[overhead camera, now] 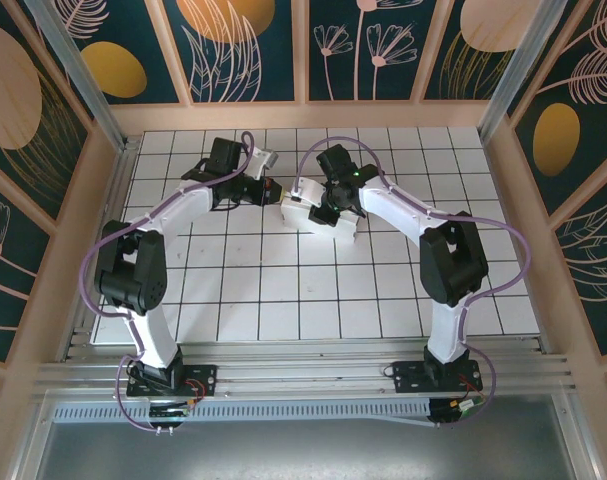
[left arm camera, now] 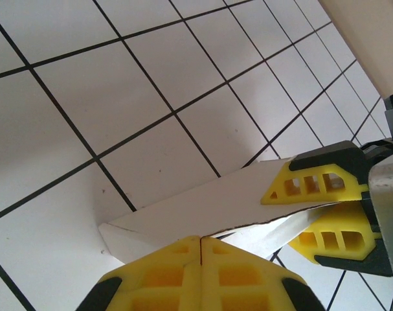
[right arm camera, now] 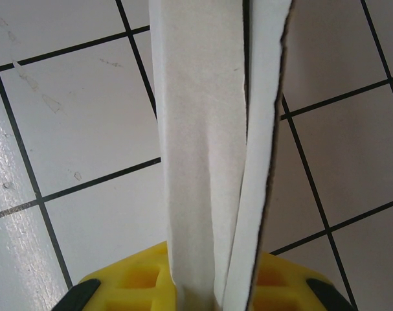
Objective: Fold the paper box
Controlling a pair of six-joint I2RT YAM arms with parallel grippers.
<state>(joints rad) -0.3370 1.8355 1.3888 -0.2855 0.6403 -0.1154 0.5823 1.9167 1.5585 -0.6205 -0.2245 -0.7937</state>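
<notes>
The left tool (left arm camera: 201,241) has its two yellow fingers pressed flat together, so that only a thin seam runs between them. Their tips sit at the lower edge of a white flap of the paper box (left arm camera: 196,201). Whether they nip that edge or merely touch it cannot be told from the left wrist view.

The right tool (left arm camera: 281,220) comes in from the other side. It is clamped on the paper box, with one yellow finger (left arm camera: 313,186) on each side of two panels, and the cardboard is caught between them. In the right wrist view two thin white panels rise from between those fingers. They lie close together near the grip and spread slightly apart farther out, and the brown cut edge of one shows along its side.

The paper box is plain white and partly folded, its flaps standing at angles rather than lying flat. From above it sits between the two tools, near the middle of the far half of the surface (overhead camera: 233,290), which is white with a black grid. Both arms reach inward toward it from their bases at the near edge. Wooden walls with painted panels stand around the surface.
</notes>
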